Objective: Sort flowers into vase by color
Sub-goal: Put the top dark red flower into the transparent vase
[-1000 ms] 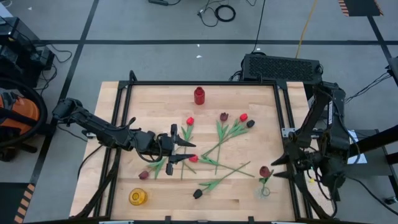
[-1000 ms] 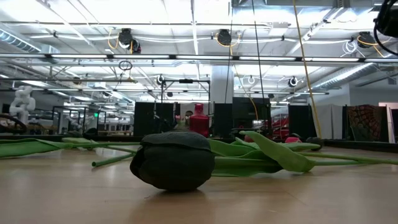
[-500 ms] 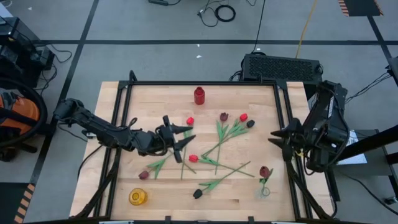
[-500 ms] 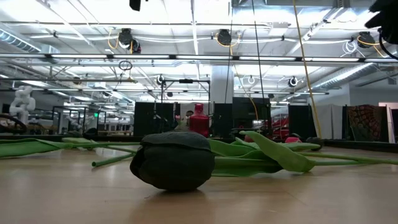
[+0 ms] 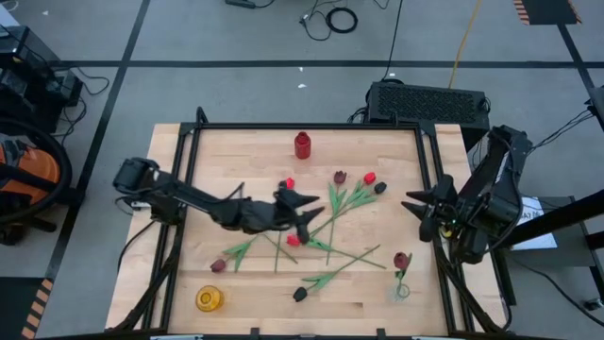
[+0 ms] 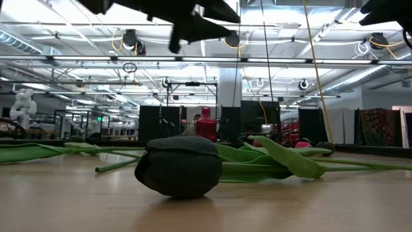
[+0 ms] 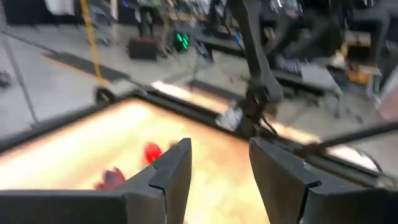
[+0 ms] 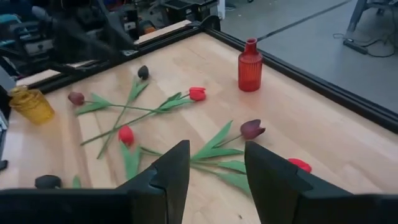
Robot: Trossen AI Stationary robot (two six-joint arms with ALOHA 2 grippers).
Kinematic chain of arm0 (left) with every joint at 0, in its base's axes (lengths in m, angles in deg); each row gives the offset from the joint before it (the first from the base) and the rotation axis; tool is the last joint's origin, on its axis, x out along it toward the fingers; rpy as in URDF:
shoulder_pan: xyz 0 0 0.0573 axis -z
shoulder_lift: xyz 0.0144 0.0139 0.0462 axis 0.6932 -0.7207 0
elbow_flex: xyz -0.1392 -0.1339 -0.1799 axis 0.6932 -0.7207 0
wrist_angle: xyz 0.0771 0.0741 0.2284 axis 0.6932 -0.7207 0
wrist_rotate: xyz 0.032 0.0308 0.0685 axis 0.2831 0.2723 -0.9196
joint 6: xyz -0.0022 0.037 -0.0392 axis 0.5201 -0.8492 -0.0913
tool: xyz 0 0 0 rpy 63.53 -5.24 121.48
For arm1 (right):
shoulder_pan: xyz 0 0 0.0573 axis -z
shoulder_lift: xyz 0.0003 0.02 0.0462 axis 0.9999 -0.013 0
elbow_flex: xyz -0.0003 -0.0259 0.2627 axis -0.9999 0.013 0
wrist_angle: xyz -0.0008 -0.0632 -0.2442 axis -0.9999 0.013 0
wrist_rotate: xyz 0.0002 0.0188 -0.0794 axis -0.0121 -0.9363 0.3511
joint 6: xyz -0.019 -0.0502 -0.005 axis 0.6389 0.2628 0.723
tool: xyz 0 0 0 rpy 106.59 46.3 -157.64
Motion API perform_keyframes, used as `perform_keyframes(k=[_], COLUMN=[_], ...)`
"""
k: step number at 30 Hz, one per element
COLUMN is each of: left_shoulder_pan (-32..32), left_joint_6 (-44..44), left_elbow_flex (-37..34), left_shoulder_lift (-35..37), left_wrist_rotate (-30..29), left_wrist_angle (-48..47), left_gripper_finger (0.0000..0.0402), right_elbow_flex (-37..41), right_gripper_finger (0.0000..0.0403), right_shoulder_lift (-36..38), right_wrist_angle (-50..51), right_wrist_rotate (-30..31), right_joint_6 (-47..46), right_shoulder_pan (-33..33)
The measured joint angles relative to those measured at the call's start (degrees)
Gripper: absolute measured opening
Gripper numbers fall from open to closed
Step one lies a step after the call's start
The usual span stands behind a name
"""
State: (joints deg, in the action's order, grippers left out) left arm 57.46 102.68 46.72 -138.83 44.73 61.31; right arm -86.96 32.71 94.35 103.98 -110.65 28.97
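Both grippers, left [image 5: 304,210] above the flowers [image 5: 332,219] and right [image 5: 415,208] at the table's edge, show parted, empty fingers.

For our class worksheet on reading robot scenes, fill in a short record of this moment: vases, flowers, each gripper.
Red vase: upright at table's far edge, no flower in it
Yellow vase: near left corner, no flower in it
Clear vase: near right, one maroon flower in it
Loose flowers: scattered mid-table, red, maroon, black
Left gripper: open, holding nothing, over mid-table among the flowers
Right gripper: open, holding nothing, at table's right edge
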Motion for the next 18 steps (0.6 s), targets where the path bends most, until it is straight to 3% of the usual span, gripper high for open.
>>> perform_keyframes(k=[7, 15, 18], left_shoulder_pan=[-1.7, -2.3, -2.4], left_joint_6=[5.1, -1.9, 0.6], left_elbow_flex=[13.1, 17.7, 17.9], left_shoulder_lift=[-7.7, -13.2, -13.8], left_wrist_rotate=[2.2, 1.4, 1.1], left_wrist_angle=[-24.5, -24.4, -24.3], left_gripper_finger=[0.0168, 0.0168, 0.0168], right_elbow_flex=[0.0, 0.0, 0.0], right_gripper_finger=[0.0146, 0.0146, 0.0146], right_shoulder_lift=[0.0, 0.3, 0.3], right_wrist_angle=[0.0, 2.5, 3.3], right_wrist_rotate=[-0.2, 0.0, 0.1], right_joint_6=[1.4, 1.9, 3.7], right_shoulder_pan=[0.1, 0.1, 0.1])
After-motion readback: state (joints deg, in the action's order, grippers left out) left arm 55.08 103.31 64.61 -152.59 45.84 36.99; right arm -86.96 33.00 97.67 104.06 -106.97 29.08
